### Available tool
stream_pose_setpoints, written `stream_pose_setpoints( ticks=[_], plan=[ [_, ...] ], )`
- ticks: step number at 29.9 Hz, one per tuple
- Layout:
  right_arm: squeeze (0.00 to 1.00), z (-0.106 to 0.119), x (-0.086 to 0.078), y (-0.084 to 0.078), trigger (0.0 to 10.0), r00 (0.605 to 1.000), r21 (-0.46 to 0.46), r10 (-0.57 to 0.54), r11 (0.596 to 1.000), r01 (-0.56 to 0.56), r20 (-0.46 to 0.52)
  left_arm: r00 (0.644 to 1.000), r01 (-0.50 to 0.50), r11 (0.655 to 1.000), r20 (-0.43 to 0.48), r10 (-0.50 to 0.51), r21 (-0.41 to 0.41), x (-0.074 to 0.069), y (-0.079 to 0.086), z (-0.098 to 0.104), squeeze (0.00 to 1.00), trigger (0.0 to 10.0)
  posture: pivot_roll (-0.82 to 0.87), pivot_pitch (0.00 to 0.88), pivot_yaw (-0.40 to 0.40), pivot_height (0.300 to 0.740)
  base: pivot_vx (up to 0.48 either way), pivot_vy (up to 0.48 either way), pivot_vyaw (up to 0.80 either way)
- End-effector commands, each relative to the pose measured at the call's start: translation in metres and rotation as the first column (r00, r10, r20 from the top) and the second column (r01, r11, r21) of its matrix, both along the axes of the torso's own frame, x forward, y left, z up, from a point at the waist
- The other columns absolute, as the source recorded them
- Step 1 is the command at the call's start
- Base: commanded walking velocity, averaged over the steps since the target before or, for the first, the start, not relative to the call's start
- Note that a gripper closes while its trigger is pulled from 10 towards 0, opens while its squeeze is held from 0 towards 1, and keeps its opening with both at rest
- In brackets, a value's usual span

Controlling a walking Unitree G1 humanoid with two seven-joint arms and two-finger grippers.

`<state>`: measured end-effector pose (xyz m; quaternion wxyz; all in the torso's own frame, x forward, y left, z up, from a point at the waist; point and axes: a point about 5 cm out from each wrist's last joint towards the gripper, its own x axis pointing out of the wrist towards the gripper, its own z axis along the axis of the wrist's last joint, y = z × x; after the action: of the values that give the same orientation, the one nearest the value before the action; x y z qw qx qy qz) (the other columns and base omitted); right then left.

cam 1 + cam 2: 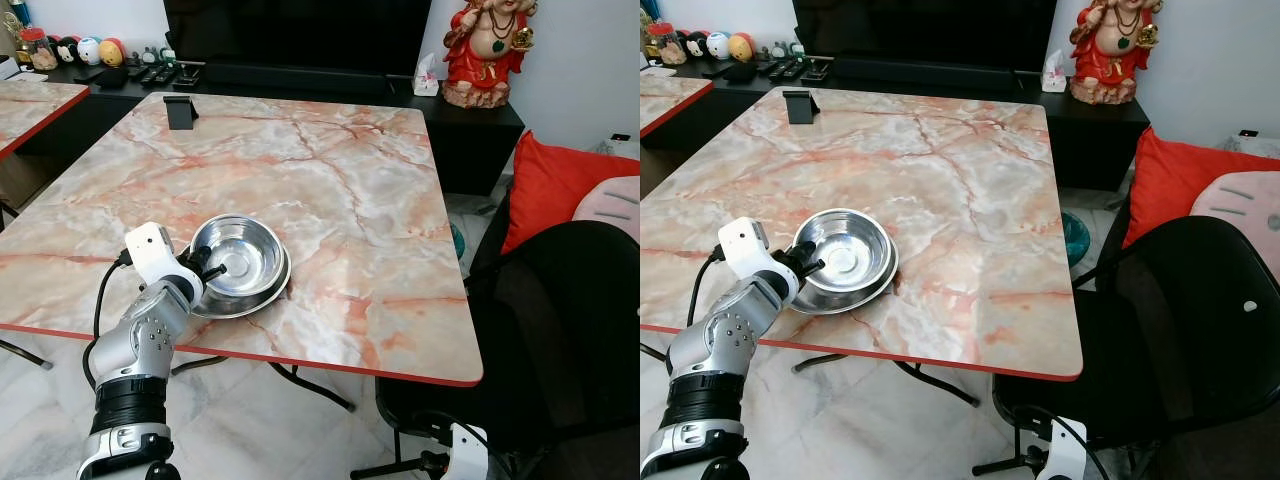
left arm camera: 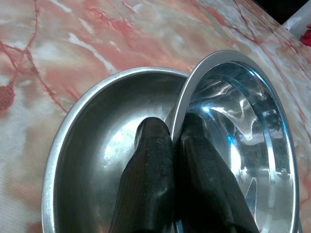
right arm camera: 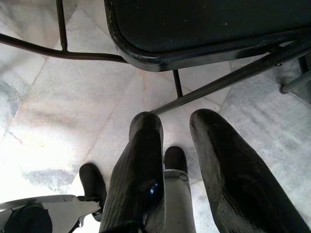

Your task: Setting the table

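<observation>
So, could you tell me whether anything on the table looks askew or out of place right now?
Yes. The upper steel bowl sits tilted inside the lower bowl rather than nested flat, because the left gripper is pinching its rim near the table's front edge. Nothing looks spilled or damaged.

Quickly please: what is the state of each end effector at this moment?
Left end effector: closed on the rim of the upper steel bowl, nested in a second steel bowl.
Right end effector: open, holding nothing, above the floor.

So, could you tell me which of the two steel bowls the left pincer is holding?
The upper bowl, tilted inside the lower one; the left pincer pinches its rim.
</observation>
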<state>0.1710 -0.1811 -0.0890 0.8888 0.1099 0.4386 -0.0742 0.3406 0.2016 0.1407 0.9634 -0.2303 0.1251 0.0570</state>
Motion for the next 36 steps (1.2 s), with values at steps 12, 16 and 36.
stream_pose_setpoints(
  ticks=[12,16,36],
  plan=[
    [0.00,-0.001,-0.002,-0.002,10.0,1.000,-0.005,0.000,1.000,0.000,-0.011,0.999,-0.013,1.000,-0.051,0.015,0.027,0.001,0.002,-0.005,0.56,10.0,0.07,0.000,-0.043,0.740,0.000,0.000,0.00],
    [0.00,-0.001,-0.002,-0.002,10.0,1.000,-0.005,0.000,1.000,-0.001,-0.012,0.999,-0.017,0.999,-0.051,0.018,0.033,0.001,0.002,-0.004,0.60,10.0,0.07,0.000,-0.043,0.740,0.000,0.000,0.00],
    [0.00,-0.001,-0.001,-0.002,10.0,1.000,-0.004,0.003,1.000,-0.003,-0.010,0.999,-0.031,0.986,0.016,0.029,0.162,0.006,0.003,0.017,0.00,10.0,0.08,0.000,-0.048,0.740,0.000,0.000,0.00]
  ],
)
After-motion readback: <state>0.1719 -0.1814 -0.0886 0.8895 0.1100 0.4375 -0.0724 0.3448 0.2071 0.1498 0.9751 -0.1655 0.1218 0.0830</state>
